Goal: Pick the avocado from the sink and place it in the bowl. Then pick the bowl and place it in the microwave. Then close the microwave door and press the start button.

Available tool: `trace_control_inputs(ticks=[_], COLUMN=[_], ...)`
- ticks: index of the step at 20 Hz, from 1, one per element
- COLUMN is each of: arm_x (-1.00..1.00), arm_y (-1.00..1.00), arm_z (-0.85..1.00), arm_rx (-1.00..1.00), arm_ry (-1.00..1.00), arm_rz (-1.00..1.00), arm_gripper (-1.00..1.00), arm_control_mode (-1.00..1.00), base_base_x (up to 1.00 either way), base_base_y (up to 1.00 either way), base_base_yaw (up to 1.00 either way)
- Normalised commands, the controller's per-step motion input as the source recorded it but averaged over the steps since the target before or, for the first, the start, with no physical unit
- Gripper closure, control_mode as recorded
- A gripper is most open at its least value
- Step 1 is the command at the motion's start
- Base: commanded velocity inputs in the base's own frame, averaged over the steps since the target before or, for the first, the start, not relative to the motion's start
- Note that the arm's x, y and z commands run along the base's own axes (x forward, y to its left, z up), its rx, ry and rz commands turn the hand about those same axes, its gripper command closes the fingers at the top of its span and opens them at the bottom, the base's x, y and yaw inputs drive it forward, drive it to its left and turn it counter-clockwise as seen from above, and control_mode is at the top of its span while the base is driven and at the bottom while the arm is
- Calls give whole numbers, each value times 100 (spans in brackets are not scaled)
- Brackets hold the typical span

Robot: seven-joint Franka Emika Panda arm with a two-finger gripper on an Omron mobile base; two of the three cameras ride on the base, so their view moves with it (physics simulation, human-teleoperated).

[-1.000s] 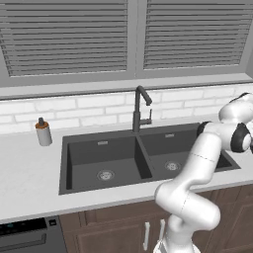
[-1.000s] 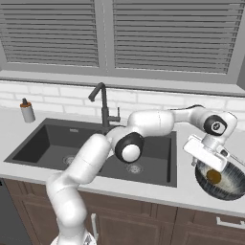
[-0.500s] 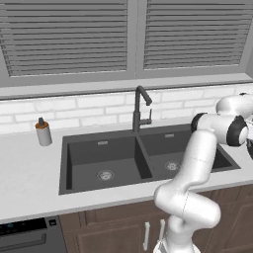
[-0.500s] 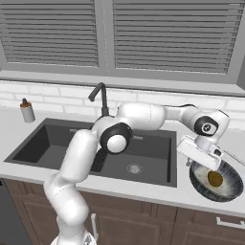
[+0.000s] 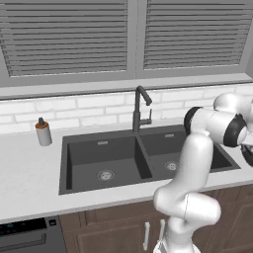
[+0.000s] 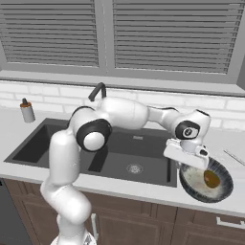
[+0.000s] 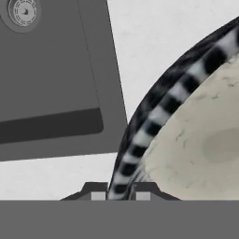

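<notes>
Gripping the bowl's [image 6: 194,184] near rim, my gripper [image 7: 119,195] has its jaws clamped on that striped edge.

Seen from the right base, the bowl is held over the counter [image 6: 143,191] just right of the sink [image 6: 115,162], with the avocado [image 6: 211,178] lying inside it, on the side away from the sink. Through my hand camera the sink's steel drain [image 7: 24,12] lies well apart from the rim I hold.

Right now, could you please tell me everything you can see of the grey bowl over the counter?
The wide round grey bowl is held tilted over the pale counter, right of the dark double-basin sink. Its rim is banded black and white; its inside looks pale and mottled. The small golden-brown avocado lies inside it. The claw is shut on the rim at the side nearest the sink.
</notes>
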Motion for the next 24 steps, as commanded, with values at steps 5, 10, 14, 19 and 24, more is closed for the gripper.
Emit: trace_control_inputs(ticks=[5,10,14,19,24], arm_x=[-18,-16,-39,-26,-28], arm_y=[0,0,0,13,46], arm_z=[-16,-15,21,80,59], arm_rx=[-3,-9,-17,-25,-24], arm_ry=[2,-7,-19,-2,0], arm_rz=[0,4,14,19,23], arm_gripper=[100,100,100,100,100], arm_control_mode=[-100,-100,-100,-100,-100], base_base_x=[0,0,0,0,0], base_base_y=[0,0,0,0,0], base_base_yaw=[0,0,0,0,0])
